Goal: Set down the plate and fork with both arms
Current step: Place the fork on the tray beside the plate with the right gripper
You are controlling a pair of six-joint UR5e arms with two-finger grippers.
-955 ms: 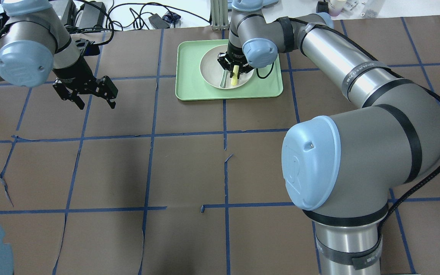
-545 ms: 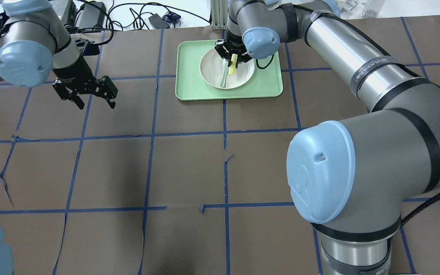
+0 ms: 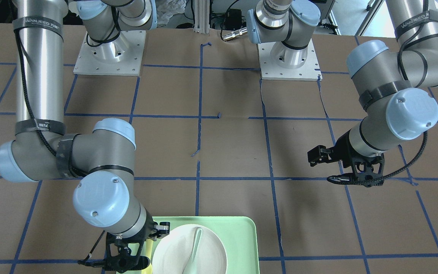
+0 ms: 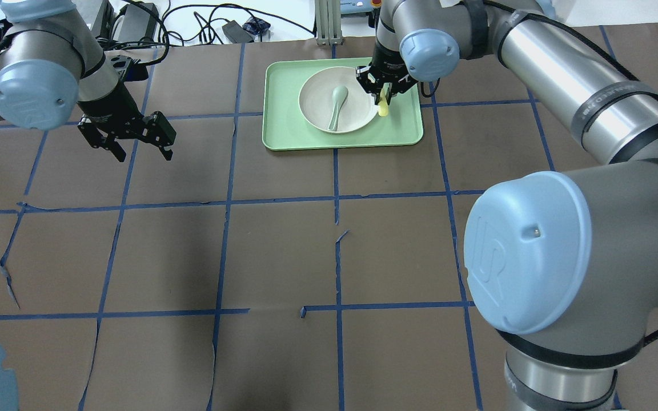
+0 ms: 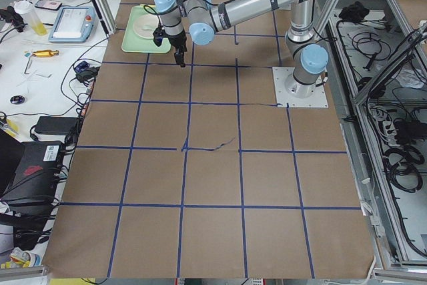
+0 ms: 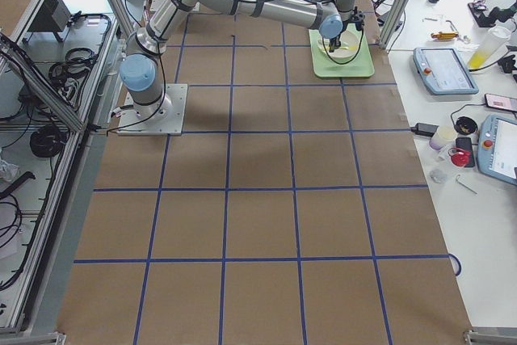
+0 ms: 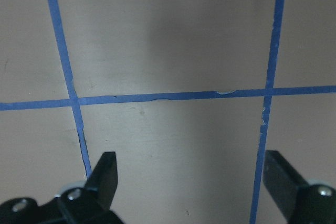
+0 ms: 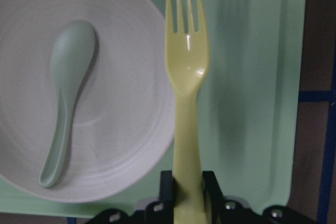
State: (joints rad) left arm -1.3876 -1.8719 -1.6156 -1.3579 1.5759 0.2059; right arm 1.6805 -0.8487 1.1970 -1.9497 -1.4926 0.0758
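Observation:
The off-white plate (image 4: 315,100) sits in the light-green tray (image 4: 283,123) at the table's far middle. My right gripper (image 4: 384,91) is shut on the handle of the yellow fork (image 4: 383,106) and holds it above the tray, just right of the plate's rim. In the right wrist view the fork (image 8: 186,72) points away from the gripper (image 8: 187,182), tines over bare tray (image 8: 247,77), beside the plate (image 8: 126,108). My left gripper (image 4: 143,155) hangs open and empty over the brown table, far left of the tray; the left wrist view shows its fingers (image 7: 105,174) wide apart.
A pale grey-green spoon (image 4: 336,106) lies in the plate, bowl towards the far side. Blue tape lines grid the brown table cover. Cables and power bricks (image 4: 135,23) lie beyond the far edge. My right arm's elbow (image 4: 534,251) looms over the near right.
My right gripper has lifted the fork out of the plate and moved right with it, to over the tray past the plate's rim. The spoon now shows fully. The left arm has not moved.

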